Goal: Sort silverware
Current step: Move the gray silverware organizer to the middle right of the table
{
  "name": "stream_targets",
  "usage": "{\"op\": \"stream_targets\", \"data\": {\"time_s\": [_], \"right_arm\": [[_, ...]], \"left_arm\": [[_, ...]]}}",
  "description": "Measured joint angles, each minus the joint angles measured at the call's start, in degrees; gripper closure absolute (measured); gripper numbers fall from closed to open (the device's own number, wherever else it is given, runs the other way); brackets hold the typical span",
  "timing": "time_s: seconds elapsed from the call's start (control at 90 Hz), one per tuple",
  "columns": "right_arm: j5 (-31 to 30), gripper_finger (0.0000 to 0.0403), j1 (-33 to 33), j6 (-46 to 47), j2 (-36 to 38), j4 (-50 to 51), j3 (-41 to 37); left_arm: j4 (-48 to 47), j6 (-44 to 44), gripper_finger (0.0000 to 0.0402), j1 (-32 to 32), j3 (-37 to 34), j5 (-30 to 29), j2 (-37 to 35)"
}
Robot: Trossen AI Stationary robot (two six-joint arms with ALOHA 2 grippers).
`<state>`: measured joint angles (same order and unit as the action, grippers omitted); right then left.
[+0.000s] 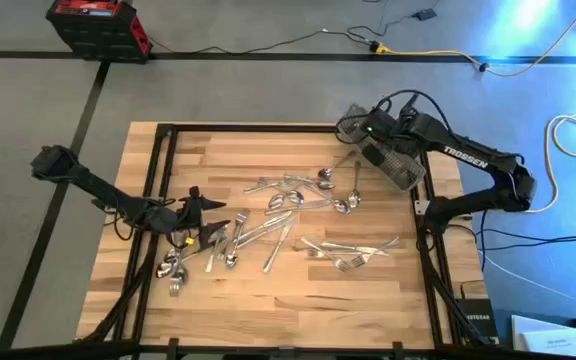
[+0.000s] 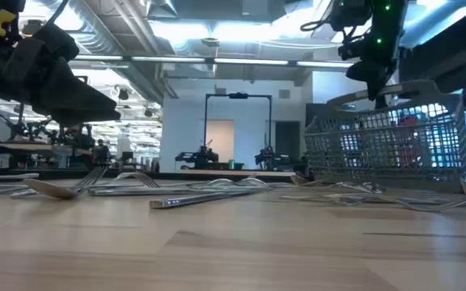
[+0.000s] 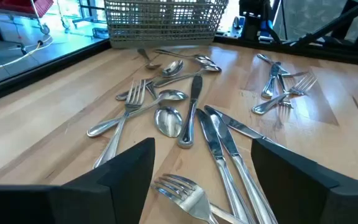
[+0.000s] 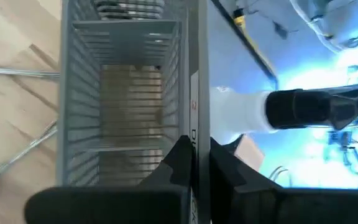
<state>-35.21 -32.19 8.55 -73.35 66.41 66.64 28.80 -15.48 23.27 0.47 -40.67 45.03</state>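
Shiny slim silverware (image 1: 298,215) (forks, spoons, knives) lies scattered, overlapping.

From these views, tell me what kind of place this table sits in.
Probably a robotics lab or workshop: bare ceiling ducts overhead, more equipment benches across an open hall, and cables lying loose on a gray floor around the wooden table.

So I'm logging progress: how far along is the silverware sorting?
Barely begun. The mesh basket looks mostly empty in the right wrist view. The right pincer is shut on its rim; the left pincer hangs open over the silverware, which lies scattered across the table, unsorted.
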Motion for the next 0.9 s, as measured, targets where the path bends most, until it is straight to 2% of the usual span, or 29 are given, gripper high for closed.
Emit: {"op": "stream_targets", "data": {"time_s": [0.267,0.678,0.9], "right_arm": [[1.45,0.0401,0.52,-0.10,0.38,-0.78,-1.89],[5.88,0.0401,8.21,3.51,0.71,-1.49,-2.15],[10.20,0.0401,11.95,4.72,0.49,-1.57,-2.40]], "left_arm": [[-0.07,-0.23,0.0148,0.00,0.00,0.00,0.01],[-0.09,-0.23,0.0148,0.00,-0.02,-0.01,0.01],[-0.09,-0.23,0.0148,0.00,-0.02,0.00,0.01]]}}
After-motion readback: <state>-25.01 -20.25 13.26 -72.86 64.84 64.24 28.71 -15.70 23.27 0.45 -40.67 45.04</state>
